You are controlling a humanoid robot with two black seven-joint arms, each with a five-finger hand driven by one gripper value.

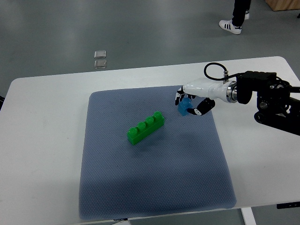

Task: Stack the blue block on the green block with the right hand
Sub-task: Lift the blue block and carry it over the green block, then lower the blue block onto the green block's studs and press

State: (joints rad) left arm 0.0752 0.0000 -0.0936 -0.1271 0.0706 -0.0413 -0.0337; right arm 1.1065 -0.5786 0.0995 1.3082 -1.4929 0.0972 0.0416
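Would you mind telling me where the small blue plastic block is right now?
The small blue plastic block is held in the right hand over the grey mat's upper right part, right of the long green studded block.

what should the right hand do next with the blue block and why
Probably carry the blue block left and toward the camera, over the green block. The right hand has its fingers closed around it near the mat's far right edge, and the green block lies apart with its studs bare.
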